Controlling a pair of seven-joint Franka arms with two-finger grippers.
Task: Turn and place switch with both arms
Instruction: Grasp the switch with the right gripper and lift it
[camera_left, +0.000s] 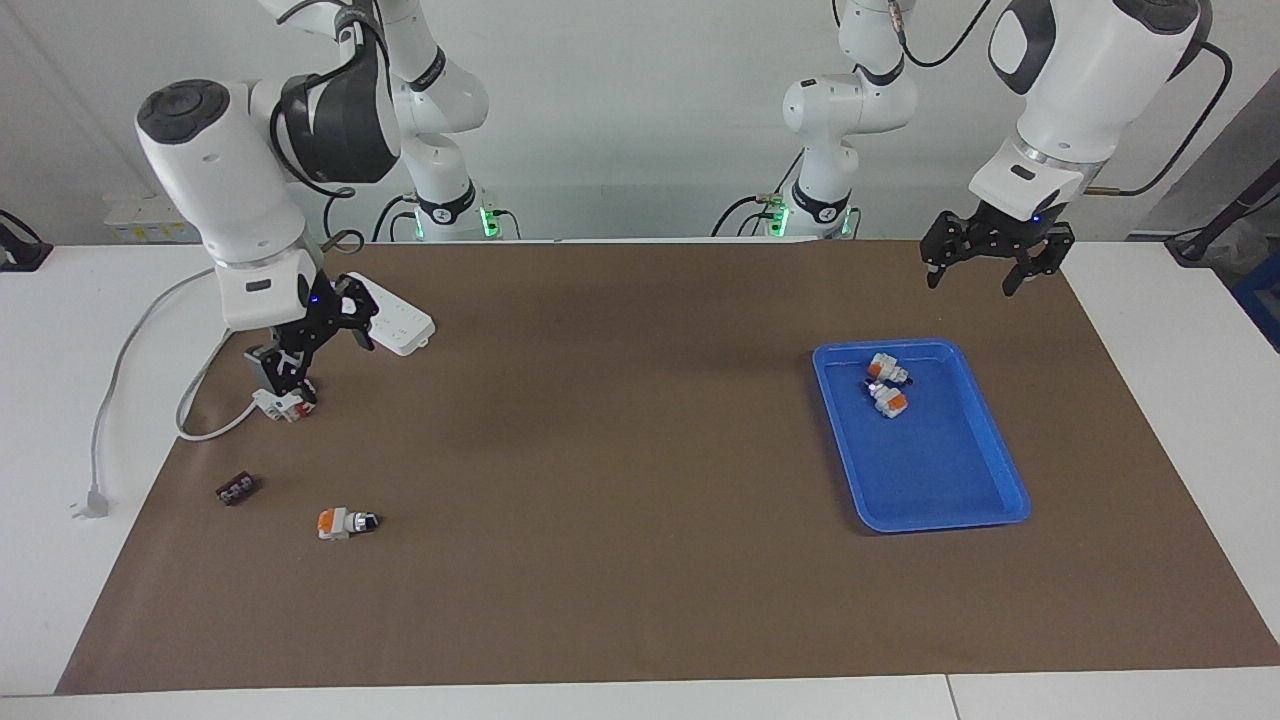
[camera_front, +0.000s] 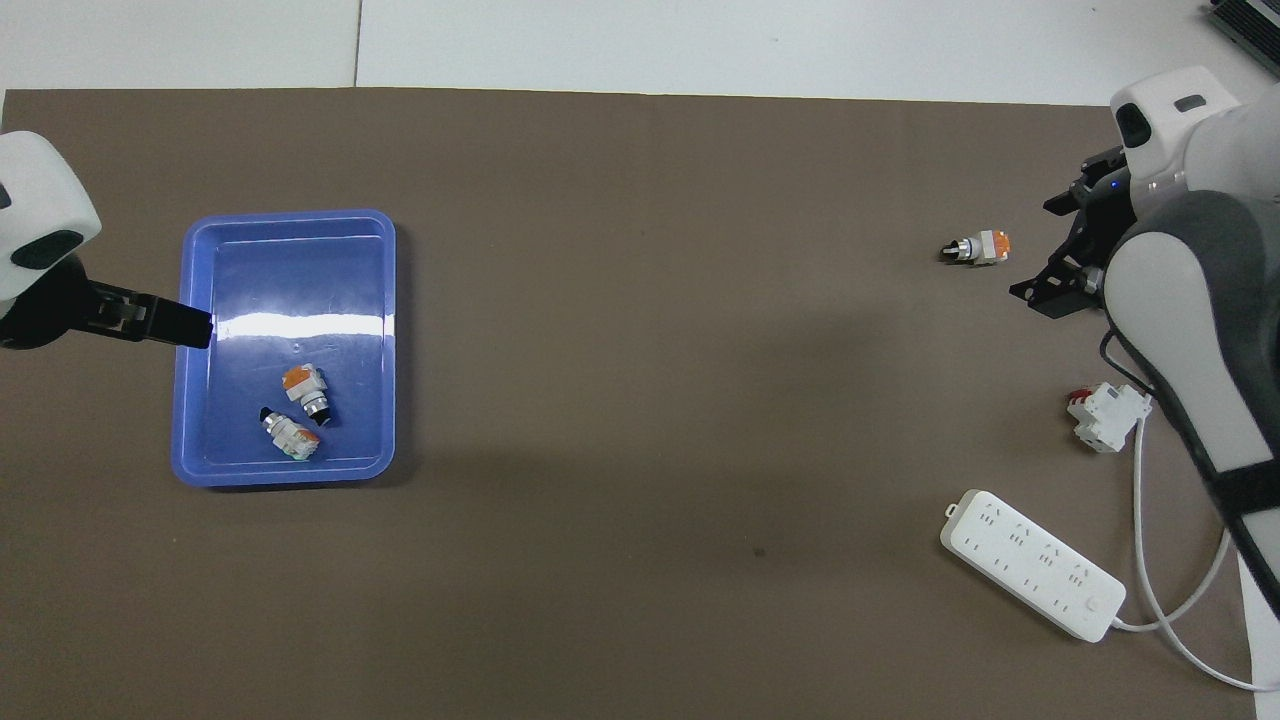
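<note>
The left gripper (camera_left: 985, 267) hangs in the air with its fingers spread and empty, over the blue tray (camera_left: 1000, 455); this arm looks to be waiting. The power strip (camera_left: 395, 315) lies at the right arm's end of the mat.

The right gripper (camera_left: 310, 345) is in the air, fingers spread and holding nothing, farther from the robots than the white-and-red block (camera_left: 283, 402), which sits a little farther out than the power strip.

Inside the blue tray lie two knob switches (camera_left: 886, 385), close together in the part nearest the robots. Judging by that, two switches are already delivered.

Farther from the robots than the white-and-red block are a small flat black piece (camera_left: 237, 489) and then the switch (camera_left: 345, 522), which lies on its side on the mat, well apart from the tray and untouched. The pick-up, the turning between both grippers and the placing in the tray all seem left to do for this one.
</note>
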